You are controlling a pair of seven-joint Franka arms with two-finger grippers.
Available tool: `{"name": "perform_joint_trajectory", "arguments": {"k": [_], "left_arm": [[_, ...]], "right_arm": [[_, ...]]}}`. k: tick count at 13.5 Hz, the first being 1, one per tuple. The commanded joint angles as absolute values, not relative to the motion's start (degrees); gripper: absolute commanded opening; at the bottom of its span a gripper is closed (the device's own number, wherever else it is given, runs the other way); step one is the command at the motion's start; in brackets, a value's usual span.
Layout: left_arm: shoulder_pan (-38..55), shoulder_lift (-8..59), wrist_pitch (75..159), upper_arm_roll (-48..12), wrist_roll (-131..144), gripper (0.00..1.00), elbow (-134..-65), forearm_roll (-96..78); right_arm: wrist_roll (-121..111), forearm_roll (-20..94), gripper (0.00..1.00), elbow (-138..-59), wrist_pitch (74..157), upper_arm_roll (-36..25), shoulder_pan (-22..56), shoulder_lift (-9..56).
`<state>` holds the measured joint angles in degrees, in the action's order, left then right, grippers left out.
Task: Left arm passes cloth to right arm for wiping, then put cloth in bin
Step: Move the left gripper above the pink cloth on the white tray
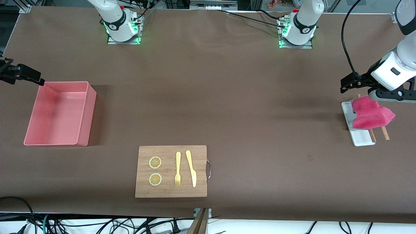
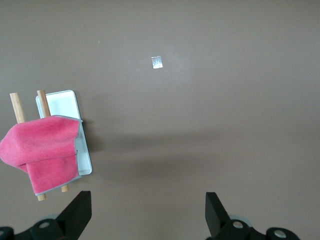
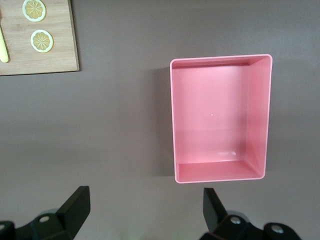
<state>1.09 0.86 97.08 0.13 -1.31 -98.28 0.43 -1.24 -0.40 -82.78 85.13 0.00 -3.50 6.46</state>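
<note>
The magenta-red cloth (image 1: 370,113) hangs over two wooden sticks on a small white tray (image 1: 360,138) at the left arm's end of the table. It also shows in the left wrist view (image 2: 42,150). My left gripper (image 1: 351,84) is open and empty over bare table beside the cloth (image 2: 147,207). The salmon-pink bin (image 1: 61,113) stands empty at the right arm's end and also shows in the right wrist view (image 3: 220,120). My right gripper (image 1: 19,74) is open and empty, over the table just beside the bin's wall (image 3: 145,202).
A wooden board (image 1: 171,171) with two lemon slices, a yellow fork (image 1: 177,169) and a yellow knife (image 1: 191,168) lies near the table's front edge; its corner shows in the right wrist view (image 3: 55,50). A small tape scrap (image 2: 157,62) lies on the brown table.
</note>
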Motion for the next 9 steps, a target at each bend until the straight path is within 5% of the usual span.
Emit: {"name": "perform_joint_trajectory", "arguments": {"k": [1, 9], "left_arm": [[0.1, 1.6, 96.6, -0.2, -0.9, 1.0, -96.9, 0.6], [-2.2, 1.8, 94.3, 0.2, -1.5, 1.0, -97.4, 0.7]], "right_arm": [[-1.8, 0.0, 1.0, -81.6, 85.0, 0.3, -3.6, 7.0], [-1.8, 0.0, 1.0, -81.6, 85.1, 0.1, -3.8, 7.0]]}}
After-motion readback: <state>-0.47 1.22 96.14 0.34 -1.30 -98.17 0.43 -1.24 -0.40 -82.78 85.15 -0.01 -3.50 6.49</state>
